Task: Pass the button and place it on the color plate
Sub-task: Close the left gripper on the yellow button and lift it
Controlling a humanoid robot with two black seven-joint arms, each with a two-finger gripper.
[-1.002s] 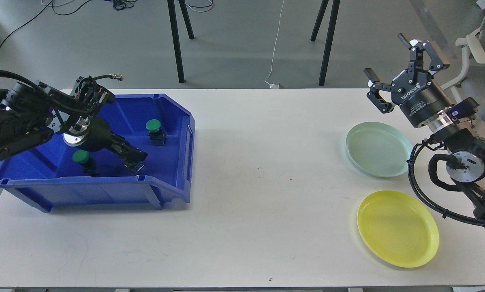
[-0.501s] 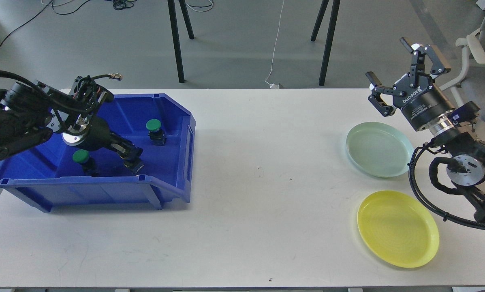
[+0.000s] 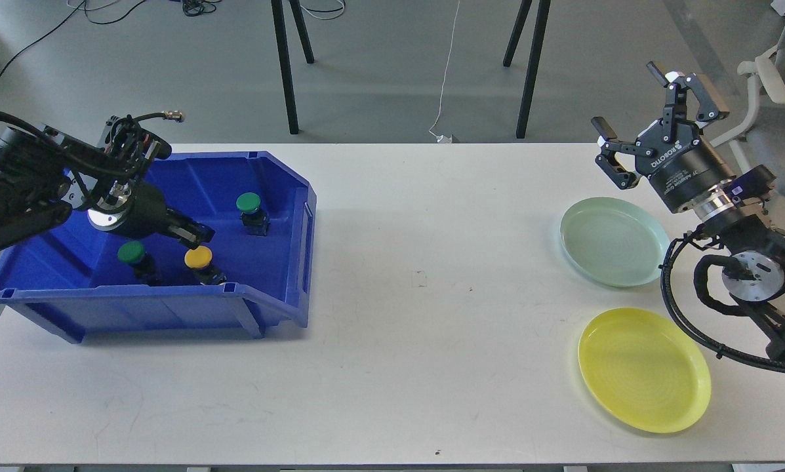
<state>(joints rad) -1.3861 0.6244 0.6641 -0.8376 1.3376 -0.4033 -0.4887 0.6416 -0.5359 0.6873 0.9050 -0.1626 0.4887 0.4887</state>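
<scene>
A blue bin (image 3: 303,223) at the left holds two green buttons (image 3: 248,203) (image 3: 131,252) and a yellow button (image 3: 198,257) near its front wall. My left gripper (image 3: 193,235) reaches into the bin, its dark tips just above and behind the yellow button's cap; I cannot tell its fingers apart. My right gripper (image 3: 626,96) is open and empty, raised above the table's far right edge, behind a pale green plate (image 3: 612,241). A yellow plate (image 3: 643,369) lies in front of that one.
The white table (image 3: 418,328) stretches between the bin and the plates. Black stand legs (image 3: 286,65) and cables are on the floor behind the table. A chair (image 3: 776,72) stands at the far right.
My left gripper has drawn back and to the left inside the bin, uncovering the yellow button. My right gripper has shifted slightly right and stays open.
</scene>
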